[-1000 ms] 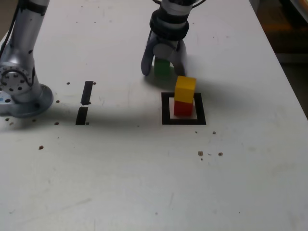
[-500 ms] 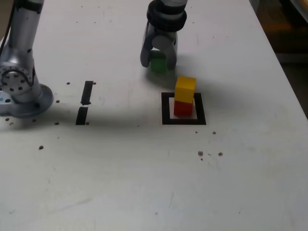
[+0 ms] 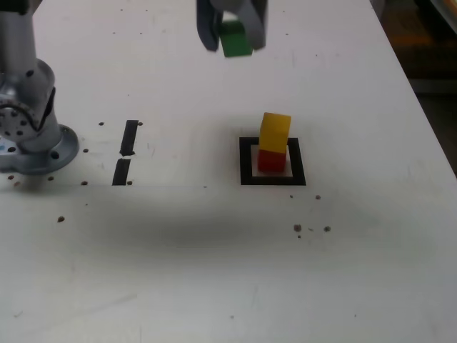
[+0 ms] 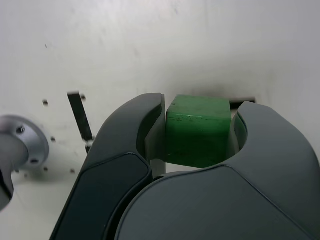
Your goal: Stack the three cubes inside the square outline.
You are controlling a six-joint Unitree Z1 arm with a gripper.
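Dark grey pincer clenched on small green cube, now lifted clear of white tabletop, beyond and slightly left of stack in the exterior view. Yellow cube sits atop red cube inside black tape square outline; judged next: carry green over stack

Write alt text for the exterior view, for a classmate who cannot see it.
A robot gripper holds a green cube in the air above a white table. Nearer the camera, a yellow cube sits slightly crooked on a red cube inside a black square outline. Two short black tape strips and the arm's base lie at the view's left.
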